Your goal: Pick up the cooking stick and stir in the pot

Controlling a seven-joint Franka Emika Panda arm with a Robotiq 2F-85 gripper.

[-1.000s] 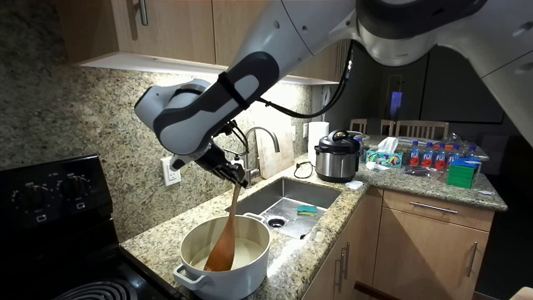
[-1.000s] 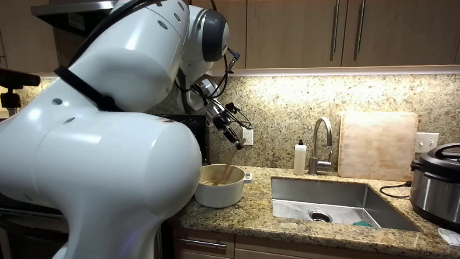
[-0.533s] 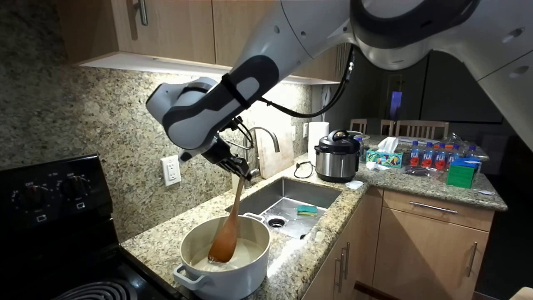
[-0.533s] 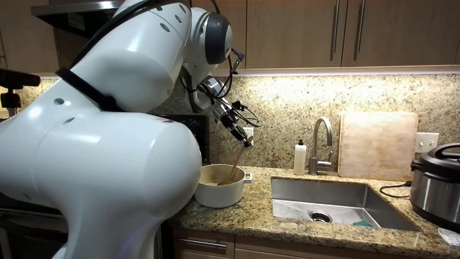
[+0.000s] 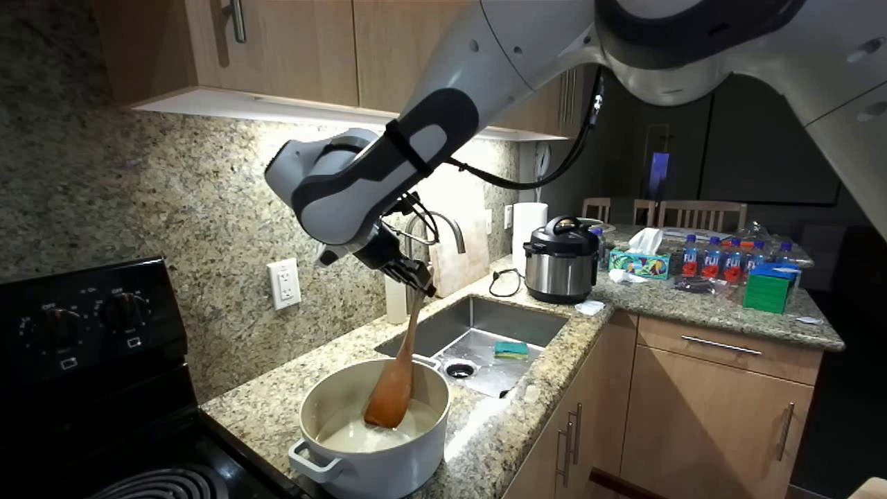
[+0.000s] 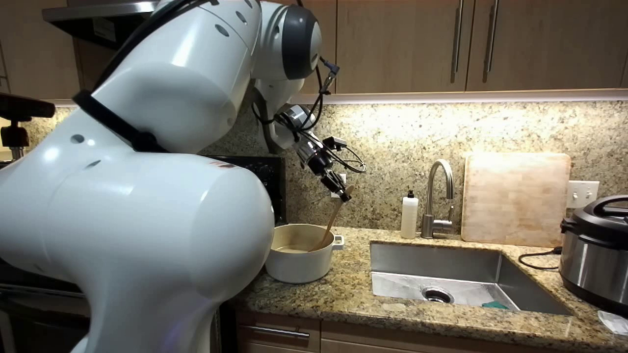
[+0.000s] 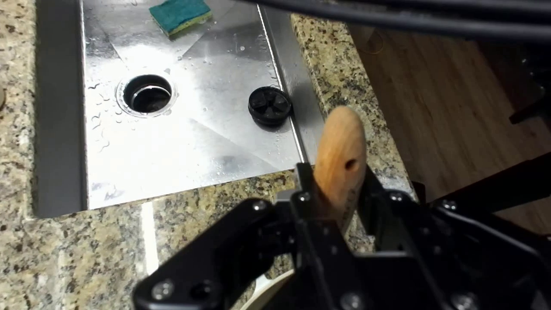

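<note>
The cooking stick (image 5: pixel 391 391) is a brown wooden spatula with a broad blade. It leans steeply in the white pot (image 5: pixel 396 473), blade end down in the cloudy liquid and handle tilted toward the sink. My gripper (image 5: pixel 424 283) is shut on the upper handle, above the pot's sink-side rim. An exterior view also shows the gripper (image 6: pixel 344 194), stick (image 6: pixel 332 219) and pot (image 6: pixel 298 267). In the wrist view, the stick's rounded top with its small hole (image 7: pixel 341 144) pokes up between the fingers (image 7: pixel 338 177). Only a bit of pot rim (image 7: pixel 268 286) shows there.
A steel sink (image 6: pixel 441 261) with a sponge (image 7: pixel 181 15) and black drain stopper (image 7: pixel 270 106) lies beside the pot. A faucet (image 6: pixel 431 196), soap bottle (image 6: pixel 409 215) and cutting board (image 6: pixel 515 198) stand behind it. The black stove (image 5: pixel 90 388) and lidded cooker (image 5: pixel 560 267) flank these.
My gripper and the held stick have moved toward the sink. The blade has swept through the liquid from the stove side toward the sink side. The pot has stayed in place.
</note>
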